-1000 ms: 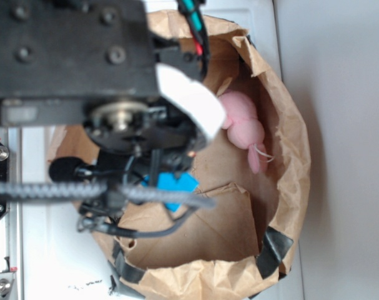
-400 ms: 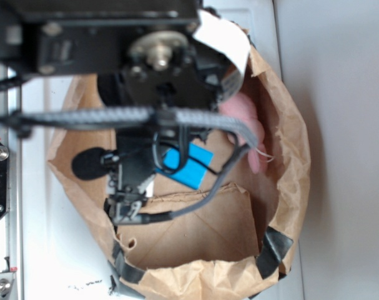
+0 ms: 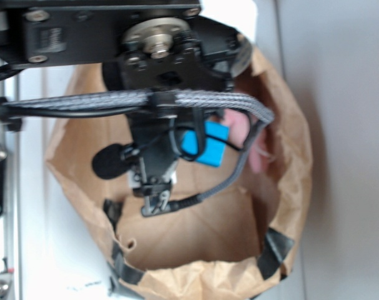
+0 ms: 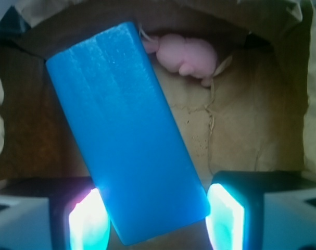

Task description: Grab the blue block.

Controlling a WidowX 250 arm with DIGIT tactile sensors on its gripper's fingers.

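The blue block (image 4: pixel 126 130) is a flat bright-blue rectangle that fills the middle of the wrist view, tilted. Its near end sits between my two fingers. My gripper (image 4: pixel 155 219) is shut on it, with the left pad (image 4: pixel 87 221) and right pad (image 4: pixel 225 219) against its sides. In the exterior view the block (image 3: pixel 205 145) hangs under my wrist, inside the brown paper bag (image 3: pixel 289 162). My arm hides the fingers there.
A pink plush toy (image 4: pixel 186 52) lies on the bag floor beyond the block, and it also shows in the exterior view (image 3: pixel 239 128). The crumpled bag walls (image 4: pixel 262 104) rise all round. Black tape (image 3: pixel 273 250) patches the near rim.
My arm has moved up-right in the exterior view, and the blue block has moved with it, from the bag's lower middle toward the pink toy.
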